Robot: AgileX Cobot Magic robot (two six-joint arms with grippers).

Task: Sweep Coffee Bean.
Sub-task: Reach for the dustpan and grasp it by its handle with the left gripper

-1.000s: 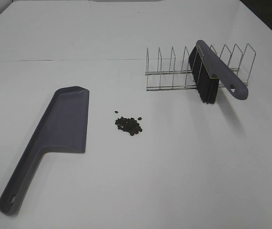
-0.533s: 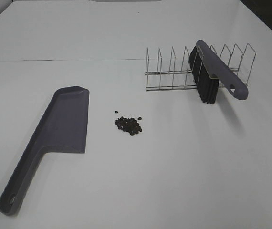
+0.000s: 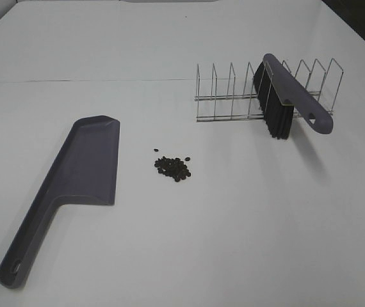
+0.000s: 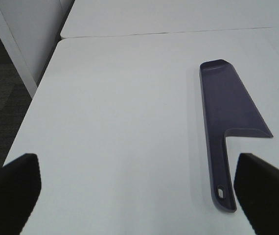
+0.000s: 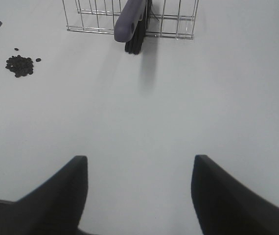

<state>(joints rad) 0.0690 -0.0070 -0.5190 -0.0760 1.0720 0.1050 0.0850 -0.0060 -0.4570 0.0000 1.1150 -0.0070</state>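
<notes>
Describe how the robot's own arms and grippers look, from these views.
Only the jaw tips show. The left gripper has two matte black jaws, blocky with rounded corners. The right gripper has the same black jaws, their edges sloping. No cables or markings are visible, and the high view shows neither arm.

In front of me I count one dustpan [image 3: 83, 160], one brush [image 3: 285, 96], one wire rack [image 3: 224, 99] and one small heap of coffee bean [image 3: 172, 167], a few dozen pieces, too tiny and packed for me to number exactly.
</notes>
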